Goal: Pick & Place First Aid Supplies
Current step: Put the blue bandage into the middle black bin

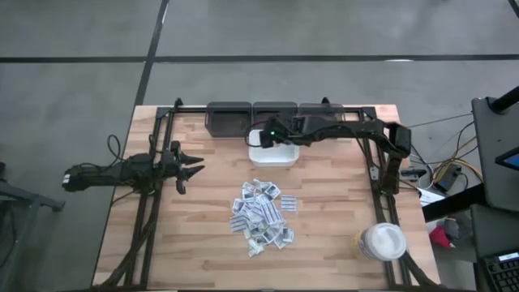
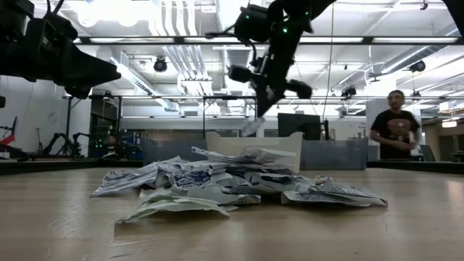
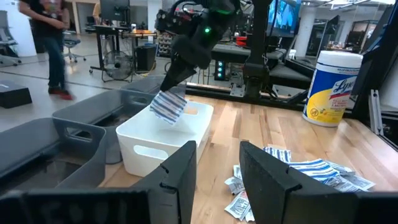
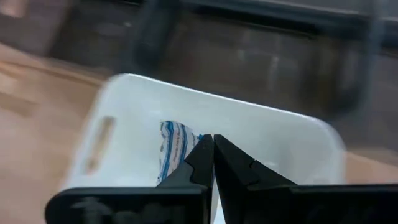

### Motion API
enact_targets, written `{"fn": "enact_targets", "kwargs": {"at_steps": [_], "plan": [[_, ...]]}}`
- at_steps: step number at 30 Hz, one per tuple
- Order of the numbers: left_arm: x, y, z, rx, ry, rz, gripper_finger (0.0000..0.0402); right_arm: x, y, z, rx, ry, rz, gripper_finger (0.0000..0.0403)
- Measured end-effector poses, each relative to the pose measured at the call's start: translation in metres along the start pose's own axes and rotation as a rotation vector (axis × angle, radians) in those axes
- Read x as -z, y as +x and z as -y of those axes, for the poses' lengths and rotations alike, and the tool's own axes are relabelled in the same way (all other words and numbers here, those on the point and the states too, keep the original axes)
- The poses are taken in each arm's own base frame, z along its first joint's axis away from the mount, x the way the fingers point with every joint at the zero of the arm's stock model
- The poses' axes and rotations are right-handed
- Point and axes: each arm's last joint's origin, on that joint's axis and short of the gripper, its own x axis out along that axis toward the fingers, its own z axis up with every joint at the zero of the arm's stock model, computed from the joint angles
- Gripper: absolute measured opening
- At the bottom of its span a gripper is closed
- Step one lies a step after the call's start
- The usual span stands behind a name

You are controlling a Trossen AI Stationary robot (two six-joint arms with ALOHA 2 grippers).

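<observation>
The first aid supplies lie as a loose pile of small white, blue-printed sachets (image 1: 261, 215) in the middle of the table. One blue-striped sachet (image 3: 166, 106) hangs over the white bin (image 1: 280, 156), with my right gripper (image 1: 259, 136) shut on it. That bin stands on the table in front of the dark bins (image 1: 229, 118) along the far edge. My left gripper (image 1: 195, 170) waits open and level at the table's left, holding nothing. My right gripper pinches the sachet between its two shut fingertips by one edge (image 4: 189, 146). The fingers slant down from the table's right side. The sachet hangs tilted below the fingertips (image 3: 173, 84), lifted clear above the white bin's opening (image 4: 261, 143).
A white round lidded tub (image 1: 381, 242) stands at the near right corner. Black frame rails (image 1: 154, 203) run along both sides of the table. In the low view a person (image 2: 394, 127) stands in the room beyond the table. Bare wood lies between the pile and the left gripper.
</observation>
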Motion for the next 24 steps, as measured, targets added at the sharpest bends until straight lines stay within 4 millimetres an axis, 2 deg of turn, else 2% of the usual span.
{"fn": "enact_targets", "kwargs": {"at_steps": [5, 10, 15, 20, 24], "plan": [[0.0, 0.0, 0.0, 0.0, -0.008, 0.003, 0.0124, -0.013, -0.008, 0.018, 0.114, -0.024, 0.061, 0.0008], [-0.001, 0.0, 0.0, 0.001, -0.086, 0.01, 0.0124, -0.035, -0.013, 0.031, 0.154, -0.145, 0.136, 0.0008], [-0.001, 0.0, 0.0, 0.001, -0.185, 0.012, 0.0124, -0.06, -0.003, 0.041, 0.153, -0.239, 0.192, 0.0008], [-0.001, 0.0, 0.0, 0.003, -0.28, 0.015, 0.0124, -0.083, 0.014, 0.046, 0.031, -0.308, 0.197, 0.0008], [-0.001, 0.0, 0.0, 0.003, -0.329, 0.015, 0.0124, -0.093, 0.026, 0.05, -0.018, -0.333, 0.202, 0.0008]]}}
